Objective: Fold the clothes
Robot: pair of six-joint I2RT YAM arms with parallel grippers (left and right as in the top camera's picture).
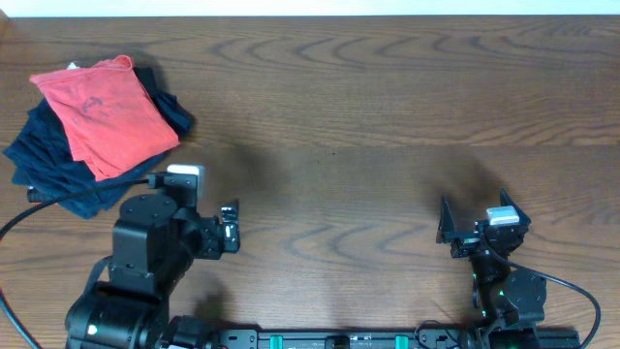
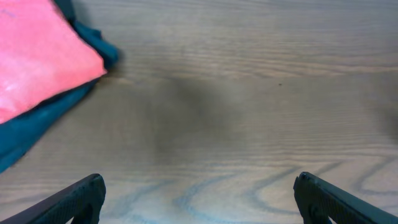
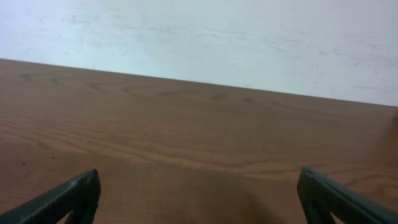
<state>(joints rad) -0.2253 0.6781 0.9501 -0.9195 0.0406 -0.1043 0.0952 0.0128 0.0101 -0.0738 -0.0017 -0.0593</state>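
Observation:
The red-orange T-shirt (image 1: 107, 111) lies folded on top of a pile of dark garments at the far left of the table. Its faint print and white neck tag are visible. It also shows at the top left of the left wrist view (image 2: 37, 56). My left gripper (image 1: 230, 231) is open and empty near the front edge, to the right of and below the pile; in its wrist view the jaws (image 2: 199, 186) are wide apart over bare wood. My right gripper (image 1: 475, 221) is open and empty at the front right, with its jaws (image 3: 199, 183) over bare table.
Folded navy and black garments (image 1: 44, 155) lie under the T-shirt, and a navy edge shows in the left wrist view (image 2: 43, 118). The wooden table (image 1: 368, 116) runs to a pale wall (image 3: 217, 37) at the back. A black cable (image 1: 15, 228) trails at the left.

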